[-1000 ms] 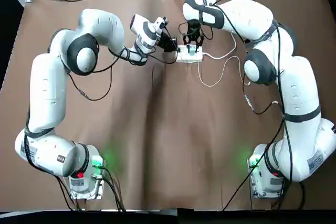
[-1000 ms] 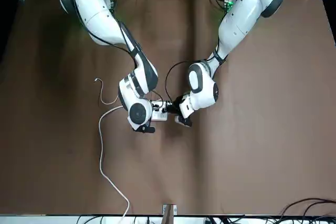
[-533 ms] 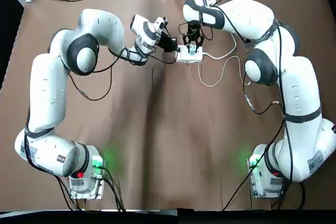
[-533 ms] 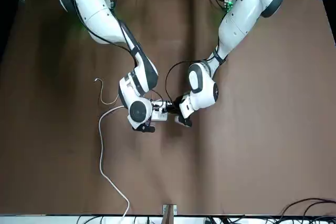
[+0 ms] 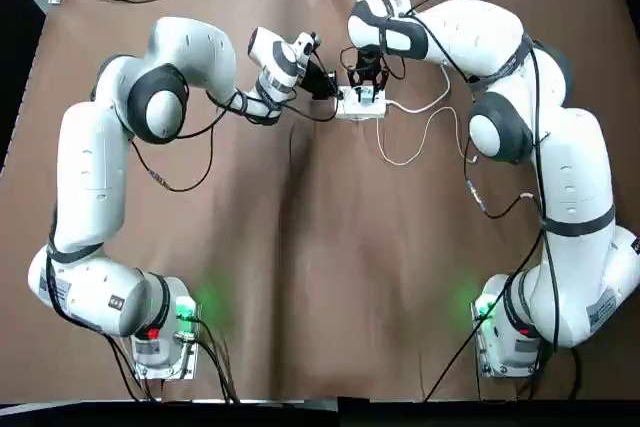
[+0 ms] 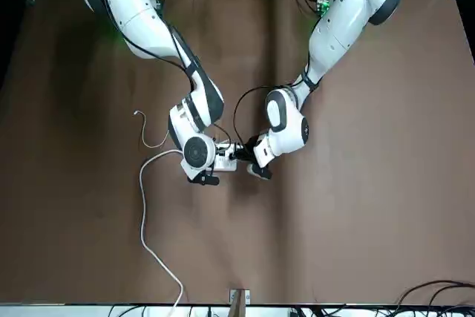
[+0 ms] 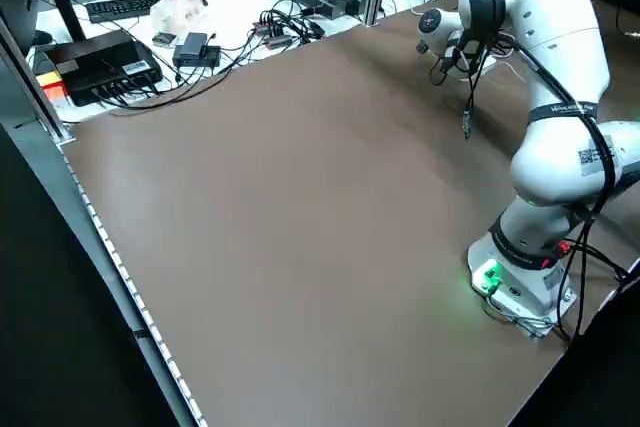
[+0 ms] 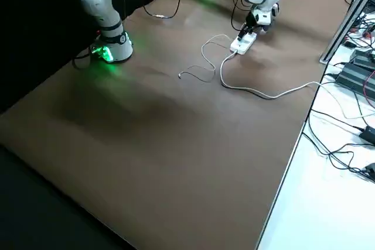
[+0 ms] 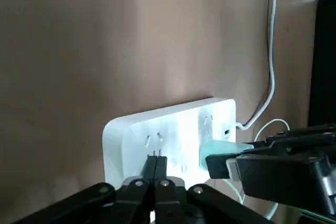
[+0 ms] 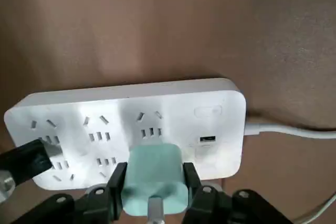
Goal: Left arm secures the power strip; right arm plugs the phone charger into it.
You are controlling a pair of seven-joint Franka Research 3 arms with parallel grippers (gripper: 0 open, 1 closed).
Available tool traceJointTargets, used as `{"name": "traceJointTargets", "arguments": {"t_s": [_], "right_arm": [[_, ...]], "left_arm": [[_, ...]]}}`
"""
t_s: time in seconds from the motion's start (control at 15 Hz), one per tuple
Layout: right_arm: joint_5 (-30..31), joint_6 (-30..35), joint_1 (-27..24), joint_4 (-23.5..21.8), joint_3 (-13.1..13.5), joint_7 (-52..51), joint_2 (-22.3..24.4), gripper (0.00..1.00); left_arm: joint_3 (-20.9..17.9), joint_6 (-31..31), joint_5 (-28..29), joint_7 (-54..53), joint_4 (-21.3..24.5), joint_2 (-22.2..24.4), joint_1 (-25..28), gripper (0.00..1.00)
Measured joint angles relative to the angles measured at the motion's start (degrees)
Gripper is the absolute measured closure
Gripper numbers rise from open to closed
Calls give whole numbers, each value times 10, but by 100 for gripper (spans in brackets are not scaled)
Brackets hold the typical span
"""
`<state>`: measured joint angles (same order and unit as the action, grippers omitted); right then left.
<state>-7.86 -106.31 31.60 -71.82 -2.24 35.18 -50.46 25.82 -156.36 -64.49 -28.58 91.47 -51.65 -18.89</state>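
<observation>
Two grippers at work, close together over the power strip (image 10: 121, 114). Left gripper (image 9: 157, 159): fingers closed against each other, with nothing seen between them, tips over the strip's socket face near the end away from the thick white cord (image 10: 294, 131). Probable reason: press down rather than pinch, so as to stop the block sliding or tipping under a plug load. Right gripper (image 10: 155, 167): fingers closed on opposite sides of the phone charger (image 10: 154, 182), teal body squarely between the pads, nearer the corded end of the strip. Placement likely chosen to keep the prong side free towards the sockets (image 10: 103, 136) and the thin white cable (image 5: 457, 125) off to the side, out of the insertion path. Charger right at the strip's face, beside the fingertips; prongs hidden, so cannot tell whether seated or only resting on the surface. Judged step: alignment or insertion, late in the task. Next: keep the left tips bearing down, let go of the charger with the right, then open the left too. Risks: skewed prongs, charger slipping back between the pads, strip pivoting about the left tips.
</observation>
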Motion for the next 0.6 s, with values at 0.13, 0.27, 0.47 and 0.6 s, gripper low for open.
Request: {"name": "traceJointTargets", "arguments": {"t_s": [0.13,0.27,0.47,0.6], "right_arm": [[0,0,0,-1,0,0,0,52],[0,-1,0,-1,0,0,0,52],[0,-35,0,-4,2,-8,-5,43],[-1,-55,-4,-5,4,-23,-14,17]], "left_arm": [[0,0,0,0,0,0,0,99],[0,0,0,0,0,0,0,99],[0,0,0,0,0,0,0,99],[0,0,0,0,0,0,0,99]]}}
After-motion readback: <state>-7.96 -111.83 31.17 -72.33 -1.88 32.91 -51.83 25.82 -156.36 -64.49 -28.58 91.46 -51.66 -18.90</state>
